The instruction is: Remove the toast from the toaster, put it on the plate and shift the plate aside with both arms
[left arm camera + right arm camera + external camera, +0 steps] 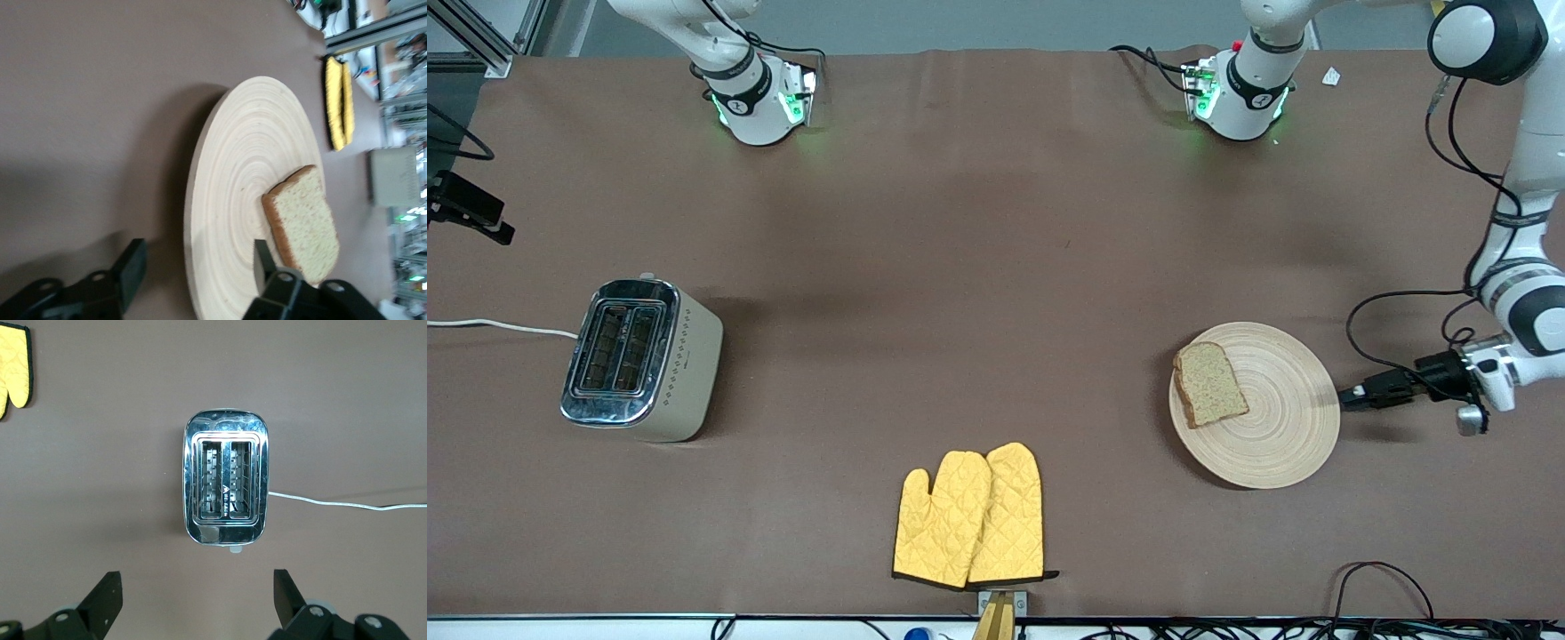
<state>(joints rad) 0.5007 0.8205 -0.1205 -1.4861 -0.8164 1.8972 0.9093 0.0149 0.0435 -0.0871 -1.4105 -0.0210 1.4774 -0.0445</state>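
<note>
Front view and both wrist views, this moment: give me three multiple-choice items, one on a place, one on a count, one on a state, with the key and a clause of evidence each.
1. Where does the toast lie?
A. in a toaster slot
B. on the plate
C. on the oven mitts

2. How many slots does the toaster have?
A. one
B. two
C. four

3. How do the jaws of the left gripper stand?
A. apart, at the plate's rim
B. clamped on the toast
C. shut over the toaster

Key:
1 B: the slice rests on the plate's wood, toward its edge.
2 B: the right wrist view looks straight down on two slots, both empty.
3 A: the left wrist view shows its two fingers apart, the rim between them.

The right gripper is open above the toaster.
</note>
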